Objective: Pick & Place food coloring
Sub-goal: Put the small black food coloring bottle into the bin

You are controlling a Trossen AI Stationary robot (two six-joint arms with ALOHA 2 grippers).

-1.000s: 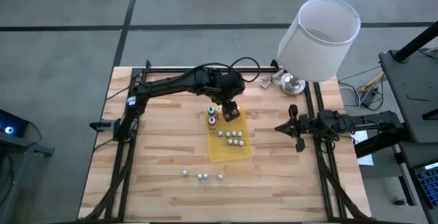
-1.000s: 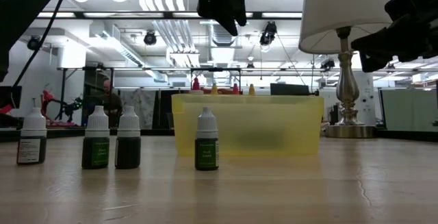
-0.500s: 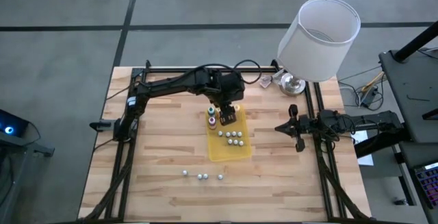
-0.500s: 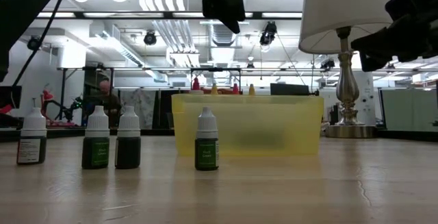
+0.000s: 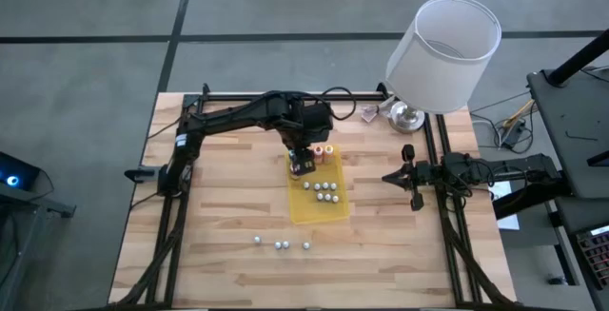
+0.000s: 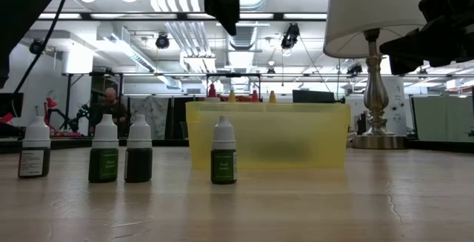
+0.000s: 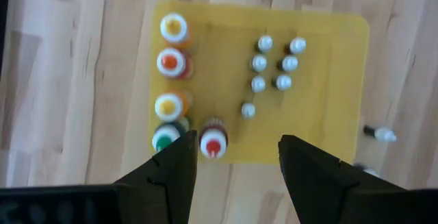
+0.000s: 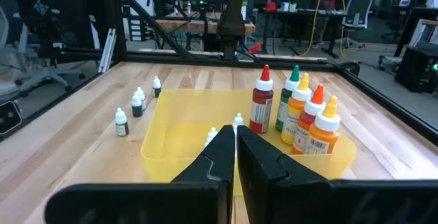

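Note:
The food coloring bottles (image 7: 171, 62) stand upright in a row at the far end of a flat yellow tray (image 7: 328, 135); their caps are yellow, orange, green (image 7: 164, 140) and red (image 7: 213, 142). They also show in the right wrist view (image 8: 294, 111) and, partly, in the high view (image 5: 324, 150). My left gripper (image 7: 236, 176) hangs open high above that end of the tray (image 5: 303, 164), pointing steeply down, with nothing between its fingers. My right gripper (image 8: 235, 155) waits shut at the table's right edge (image 5: 404, 175), pointing level at the tray.
Several small white-capped bottles (image 7: 274, 63) stand in the tray's middle. Four more (image 5: 281, 244) stand on the wood near the front edge, and they show close in the low view (image 6: 104, 153). A lamp with a white shade (image 5: 442, 40) stands at the far right corner.
My left gripper has shifted a little toward the table's left edge and tipped more steeply downward, rolling slightly. In the high view it now uncovers the orange-capped bottles. Its fingers stay open. No bottle has moved.

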